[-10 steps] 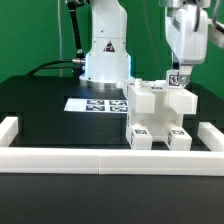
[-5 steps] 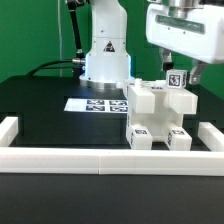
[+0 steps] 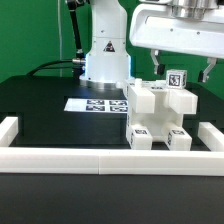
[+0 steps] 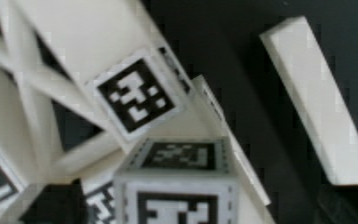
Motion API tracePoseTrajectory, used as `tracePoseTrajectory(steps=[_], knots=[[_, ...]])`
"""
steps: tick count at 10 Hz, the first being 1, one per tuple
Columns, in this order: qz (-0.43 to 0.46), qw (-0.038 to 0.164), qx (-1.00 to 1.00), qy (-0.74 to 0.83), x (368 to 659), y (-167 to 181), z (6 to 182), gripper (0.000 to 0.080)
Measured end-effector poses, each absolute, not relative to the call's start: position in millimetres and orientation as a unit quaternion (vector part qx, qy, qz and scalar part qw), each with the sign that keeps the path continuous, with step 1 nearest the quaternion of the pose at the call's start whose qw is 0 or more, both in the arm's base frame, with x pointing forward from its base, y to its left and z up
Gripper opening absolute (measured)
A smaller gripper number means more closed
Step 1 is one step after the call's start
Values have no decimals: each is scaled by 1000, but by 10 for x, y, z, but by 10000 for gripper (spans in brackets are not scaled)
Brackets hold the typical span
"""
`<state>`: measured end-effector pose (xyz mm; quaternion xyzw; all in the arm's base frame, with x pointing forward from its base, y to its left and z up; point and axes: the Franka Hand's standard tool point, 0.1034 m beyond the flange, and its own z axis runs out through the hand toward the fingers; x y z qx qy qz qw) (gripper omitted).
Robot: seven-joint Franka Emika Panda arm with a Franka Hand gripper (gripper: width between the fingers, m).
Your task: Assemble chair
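Observation:
The white chair (image 3: 155, 120) stands partly built at the exterior view's right, against the front rail, with marker tags on its blocky pieces. A small tagged piece (image 3: 176, 79) stands up at its top right corner. My gripper (image 3: 182, 68) hangs just above that piece, and its dark fingers (image 3: 155, 63) stand wide apart on either side without touching it. In the wrist view, the tagged top of that piece (image 4: 176, 200) lies straight below me, with other tagged chair pieces (image 4: 137, 95) beside it. My fingers show at the bottom edge of that view.
A low white border rail (image 3: 100, 156) runs along the front and both sides; it also shows in the wrist view (image 4: 327, 100). The marker board (image 3: 95, 104) lies flat at the table's middle. The robot base (image 3: 105, 55) stands behind it.
My hand has turned about its axis and now shows its broad side. Its fingers stand as wide apart as before. The tagged piece has stayed on the chair.

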<state>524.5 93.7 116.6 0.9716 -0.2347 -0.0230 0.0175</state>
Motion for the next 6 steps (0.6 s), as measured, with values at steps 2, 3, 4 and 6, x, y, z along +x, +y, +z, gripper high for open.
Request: tracePoseTrajectory(steps=[2,3,4,6], knots=[[-23,16,983,-183,5250,918,1168,649],[-24,16,985,-168,5249,918,1164,542],[-24,16,985,-170,5248,918,1161,391],[-24,17,985,-170,5248,918,1160,286]])
